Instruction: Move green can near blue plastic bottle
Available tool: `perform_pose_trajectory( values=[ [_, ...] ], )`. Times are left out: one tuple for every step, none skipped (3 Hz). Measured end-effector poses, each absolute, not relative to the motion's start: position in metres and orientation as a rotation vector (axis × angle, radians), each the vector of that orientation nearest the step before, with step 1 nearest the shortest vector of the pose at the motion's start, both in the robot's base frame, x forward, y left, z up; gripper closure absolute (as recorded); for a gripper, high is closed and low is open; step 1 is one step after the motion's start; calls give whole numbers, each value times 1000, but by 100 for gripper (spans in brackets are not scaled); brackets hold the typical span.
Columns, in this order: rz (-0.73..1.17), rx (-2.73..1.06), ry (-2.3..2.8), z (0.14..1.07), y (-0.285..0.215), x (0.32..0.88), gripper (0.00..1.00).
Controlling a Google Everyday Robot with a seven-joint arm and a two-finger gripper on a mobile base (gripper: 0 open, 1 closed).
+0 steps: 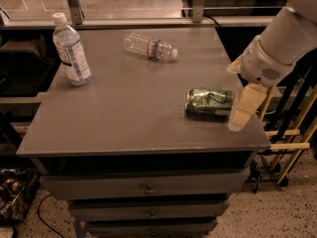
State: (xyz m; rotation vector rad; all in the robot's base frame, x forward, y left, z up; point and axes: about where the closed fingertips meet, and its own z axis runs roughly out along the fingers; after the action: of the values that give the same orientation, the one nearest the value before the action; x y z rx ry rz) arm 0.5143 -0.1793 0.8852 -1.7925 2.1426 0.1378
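Observation:
The green can (209, 102) lies on its side near the right edge of the grey table (124, 113). The blue plastic bottle (71, 49) stands upright at the far left, white cap on top. My gripper (242, 108) hangs from the white arm at the right. Its pale fingers point down just right of the can, near its right end. I cannot see whether it touches the can.
A clear bottle with a red-banded label (150, 46) lies on its side at the back middle of the table. Drawers (148, 187) sit below the tabletop. Wooden rails (292, 133) stand to the right of the table.

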Motion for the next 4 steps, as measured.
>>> perform_pose_trajectory(
  values=[
    [158, -1798, 2126, 875, -173, 522, 0],
    [173, -1810, 2102, 863, -166, 532, 0],
    [168, -1820, 2087, 855, -162, 535, 0],
    [158, -1830, 2061, 851, -157, 538, 19]
  ],
)
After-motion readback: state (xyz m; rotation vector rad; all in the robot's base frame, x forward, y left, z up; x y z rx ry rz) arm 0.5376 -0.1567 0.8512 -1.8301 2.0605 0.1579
